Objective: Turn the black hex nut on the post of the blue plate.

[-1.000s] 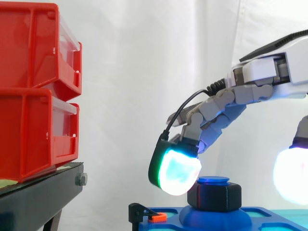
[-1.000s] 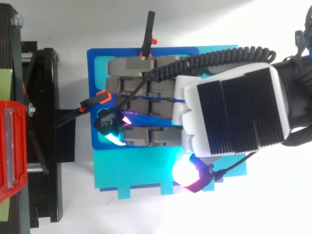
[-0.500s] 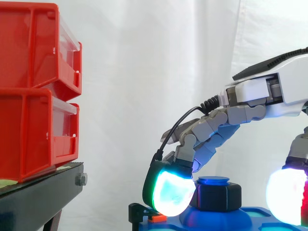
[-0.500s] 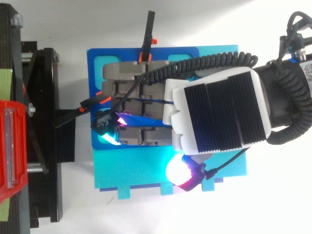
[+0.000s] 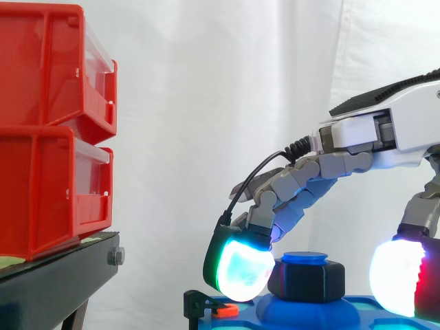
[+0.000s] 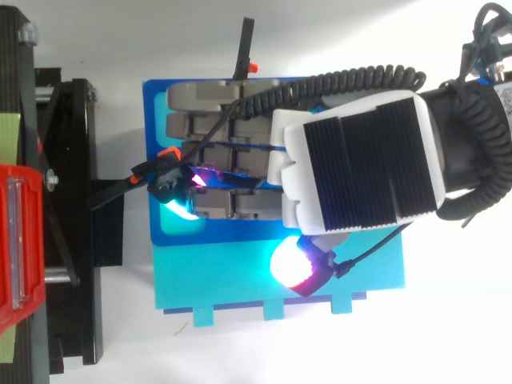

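Observation:
The black hex nut (image 5: 306, 280) sits on the blue post, under the post's blue cap (image 5: 304, 258), on the blue plate (image 5: 309, 313). My hand (image 5: 385, 134) reaches in from the right and arches over the nut. One glowing cyan-green fingertip (image 5: 244, 271) rests against the nut's left side. The glowing thumb pad (image 5: 402, 278) hangs to the right of the nut with a gap between them. From above, the hand (image 6: 360, 172) covers the nut, and the blue plate (image 6: 156, 96) shows around the fingers.
Two stacked red bins (image 5: 48, 124) stand on a black stand (image 5: 62, 275) at the left. Black clamps with orange tabs (image 6: 242, 56) (image 6: 152, 170) hold the plate's edges. A lighter cyan slab (image 6: 208, 288) adjoins the plate.
The hand has dropped and shifted left. The fingertip pad came down from above the nut to beside it, and the thumb pad moved closer to the nut from the right.

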You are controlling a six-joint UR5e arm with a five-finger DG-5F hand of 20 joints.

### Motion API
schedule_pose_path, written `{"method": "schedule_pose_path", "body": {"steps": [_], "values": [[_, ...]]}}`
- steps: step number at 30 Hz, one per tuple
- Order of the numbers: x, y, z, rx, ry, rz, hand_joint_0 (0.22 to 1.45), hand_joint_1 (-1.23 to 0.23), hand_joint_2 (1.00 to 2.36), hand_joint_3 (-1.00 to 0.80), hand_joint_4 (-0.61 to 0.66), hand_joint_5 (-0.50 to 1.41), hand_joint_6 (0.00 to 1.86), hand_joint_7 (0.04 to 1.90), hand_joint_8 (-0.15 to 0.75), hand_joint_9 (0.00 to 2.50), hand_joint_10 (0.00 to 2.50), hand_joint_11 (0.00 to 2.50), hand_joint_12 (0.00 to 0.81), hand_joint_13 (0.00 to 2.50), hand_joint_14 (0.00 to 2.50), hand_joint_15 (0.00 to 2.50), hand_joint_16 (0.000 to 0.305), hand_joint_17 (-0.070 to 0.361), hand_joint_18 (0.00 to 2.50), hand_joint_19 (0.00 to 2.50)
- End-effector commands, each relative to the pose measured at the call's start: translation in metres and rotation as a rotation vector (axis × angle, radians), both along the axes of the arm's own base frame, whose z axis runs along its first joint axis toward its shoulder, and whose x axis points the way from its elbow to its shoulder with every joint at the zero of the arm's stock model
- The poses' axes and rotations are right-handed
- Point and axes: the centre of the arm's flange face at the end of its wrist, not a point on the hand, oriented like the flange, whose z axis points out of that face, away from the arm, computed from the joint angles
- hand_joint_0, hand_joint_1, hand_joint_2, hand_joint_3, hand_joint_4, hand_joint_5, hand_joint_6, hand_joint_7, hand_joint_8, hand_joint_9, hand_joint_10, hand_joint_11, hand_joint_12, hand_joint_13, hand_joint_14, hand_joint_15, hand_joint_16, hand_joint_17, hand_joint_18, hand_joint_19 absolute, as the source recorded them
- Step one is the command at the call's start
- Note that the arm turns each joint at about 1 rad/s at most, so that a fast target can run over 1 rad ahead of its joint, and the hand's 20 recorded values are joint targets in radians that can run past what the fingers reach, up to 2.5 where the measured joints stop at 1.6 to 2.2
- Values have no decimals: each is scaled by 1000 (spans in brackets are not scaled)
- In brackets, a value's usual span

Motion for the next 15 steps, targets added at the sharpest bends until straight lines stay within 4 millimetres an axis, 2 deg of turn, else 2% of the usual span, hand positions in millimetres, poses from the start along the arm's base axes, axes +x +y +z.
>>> {"method": "schedule_pose_path", "body": {"steps": [1,15], "values": [[0,-4,0,-12,-4,-2,457,-462,1000,-500,245,-161,502,745,283,553,0,0,368,363,0,28,47,106,192,161],[-1,-12,0,-12,-4,-13,457,-461,1000,-500,243,-161,502,748,285,555,0,0,368,370,1,29,47,106,197,166]]}}
